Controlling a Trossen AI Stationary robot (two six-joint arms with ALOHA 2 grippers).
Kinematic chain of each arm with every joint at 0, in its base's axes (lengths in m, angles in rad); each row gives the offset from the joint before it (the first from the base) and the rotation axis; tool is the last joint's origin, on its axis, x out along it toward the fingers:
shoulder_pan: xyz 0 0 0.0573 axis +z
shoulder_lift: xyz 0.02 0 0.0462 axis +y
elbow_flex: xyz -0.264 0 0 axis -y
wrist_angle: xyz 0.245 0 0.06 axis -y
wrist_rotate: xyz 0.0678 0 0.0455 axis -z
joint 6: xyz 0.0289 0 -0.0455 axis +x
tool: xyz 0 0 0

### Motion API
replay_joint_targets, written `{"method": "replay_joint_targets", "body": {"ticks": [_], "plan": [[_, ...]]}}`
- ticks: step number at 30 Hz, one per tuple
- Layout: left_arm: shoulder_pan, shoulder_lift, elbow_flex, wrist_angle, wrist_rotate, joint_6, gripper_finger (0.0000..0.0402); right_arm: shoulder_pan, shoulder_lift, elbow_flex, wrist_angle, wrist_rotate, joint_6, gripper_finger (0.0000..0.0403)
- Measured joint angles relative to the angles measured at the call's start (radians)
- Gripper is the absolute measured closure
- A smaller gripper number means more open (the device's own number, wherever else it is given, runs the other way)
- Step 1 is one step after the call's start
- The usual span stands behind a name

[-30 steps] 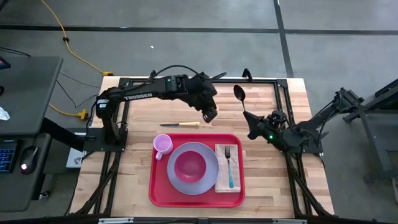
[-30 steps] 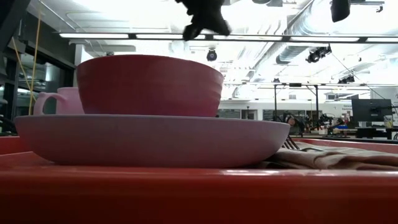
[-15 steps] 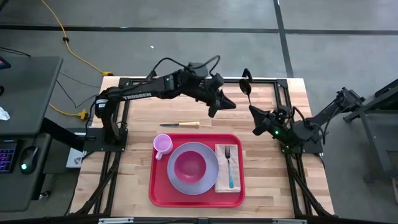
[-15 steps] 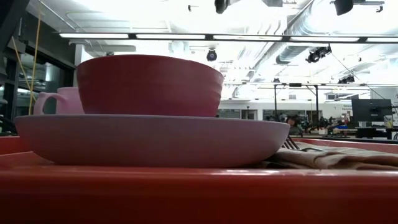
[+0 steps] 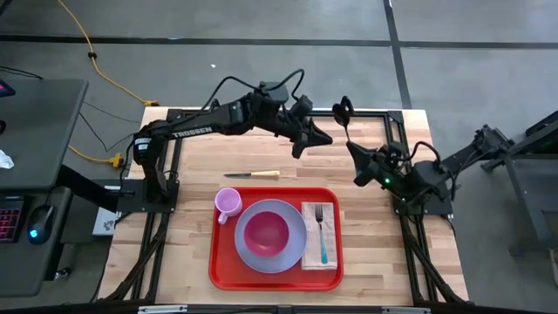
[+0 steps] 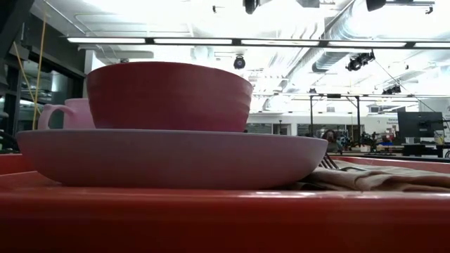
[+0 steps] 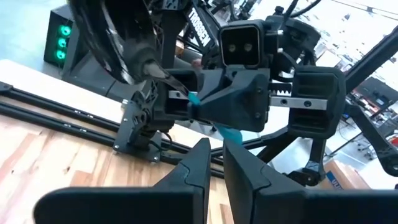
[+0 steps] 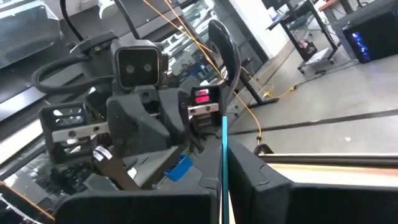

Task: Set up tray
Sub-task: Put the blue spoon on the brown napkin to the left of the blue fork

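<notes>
The red tray [image 5: 220, 266] lies at the table's near middle. It carries a lavender plate [image 5: 253, 255] with a pink bowl [image 5: 266, 232], a pink cup [image 5: 227, 202] and a tan napkin [image 5: 312, 253] with a teal-handled fork [image 5: 322, 228]. My right gripper [image 5: 356, 157] is raised over the table's far right, shut on a spoon [image 5: 343, 108] with a black bowl and a teal handle. My left gripper [image 5: 316, 142] is open by a narrow gap. It hangs just left of the spoon and points at the right gripper [image 7: 242, 93]. My right gripper pinches the spoon's teal handle [image 8: 224, 140] between its two fingers. The spoon is lifted clear of the table. Its black bowl [image 8: 224, 43] stands out beyond the fingertips, toward the far edge.
A knife [image 5: 253, 174] with a pale handle lies on the wood just beyond the tray's far rim. Black frame rails [image 5: 384, 113] run along the table's far and side edges. Bare wood shows left and right of the tray.
My left gripper has risen from above the knife and swung toward the table's right and far side. It has turned and now faces the right gripper. My right gripper has carried the spoon a little toward the far edge.
</notes>
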Motion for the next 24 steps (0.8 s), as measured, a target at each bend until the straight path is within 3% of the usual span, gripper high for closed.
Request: {"method": "replay_joint_targets", "body": {"ticks": [7,18,24], "plan": [[0.001,0.0,0.0,0.023,0.006,0.006,0.0321,-0.048,0.0,0.0,0.003,-0.066,0.004,0.0403],[0.001,0.0,0.0,0.051,-0.016,-0.022,0.0198,-0.071,0.001,0.0,0.073,-0.101,-0.066,0.0403],[0.001,0.0,-0.001,0.094,-0.03,-0.071,0.0165,-0.073,0.002,0.0,0.165,-0.127,-0.158,0.0403]]}}
